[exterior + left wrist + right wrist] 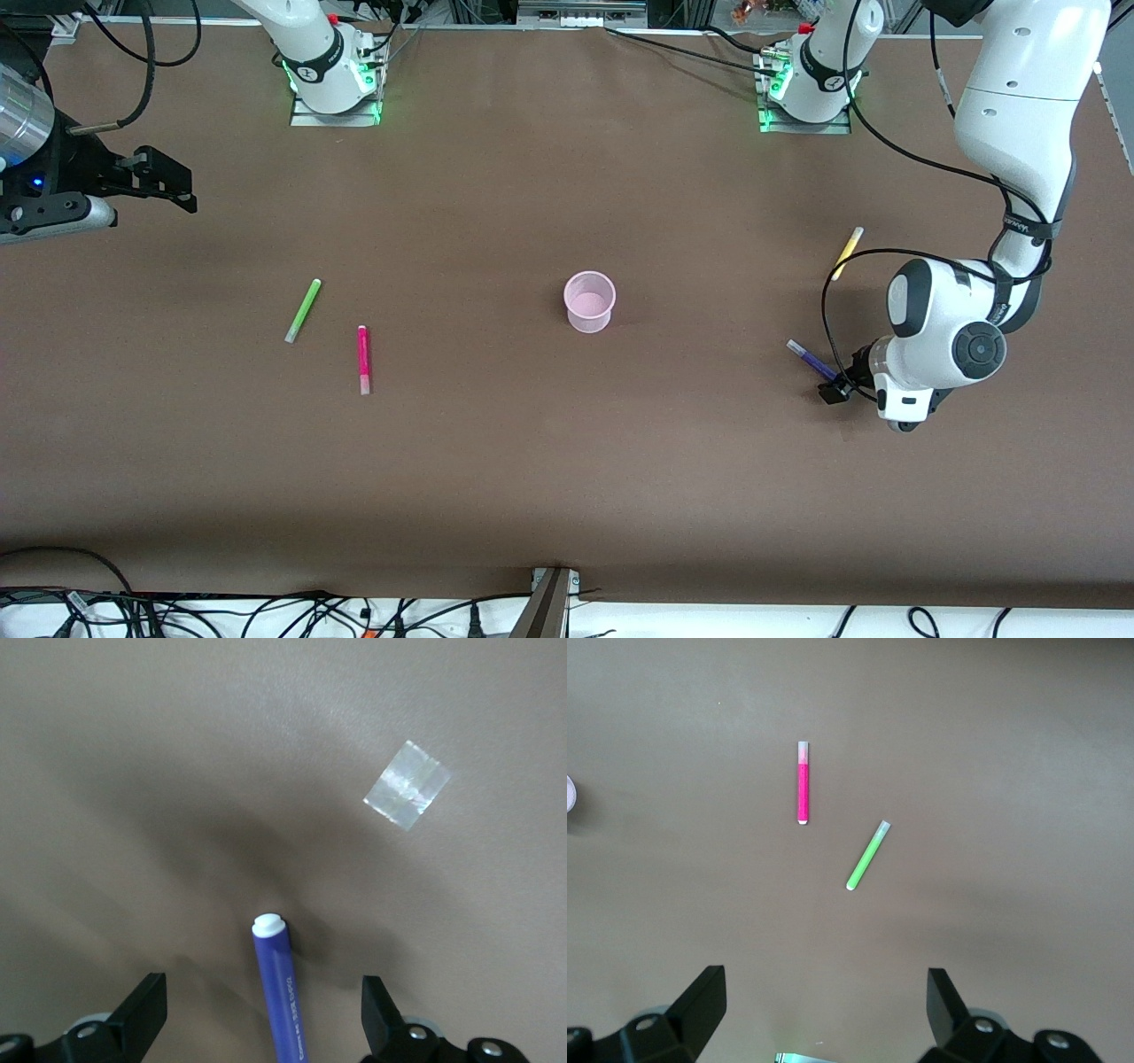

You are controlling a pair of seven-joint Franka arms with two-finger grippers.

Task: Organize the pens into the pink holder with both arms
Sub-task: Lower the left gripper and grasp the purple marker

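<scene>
- A wide table [532,461] covered in plain brown paper fills the scene, with cables along its edges.
- The small pale pink translucent plastic cup [590,301] stands upright at mid-table, empty.
- The slim purple marker pen [282,992] lies flat between the spread fingers of the left gripper [264,1020], low over it and not yet clamped.
- The slim yellow marker pen [847,252] lies near it, farther from the front camera.
- The slim green marker pen [868,856] and the slim magenta-pink marker pen [803,783] lie toward the right arm's end.
- The right gripper [826,1008] waits high above them, fingers wide apart.
- The pens look light, stiff and smooth; probably prone to rolling, so pinching mid-barrel across the width seems best.
</scene>
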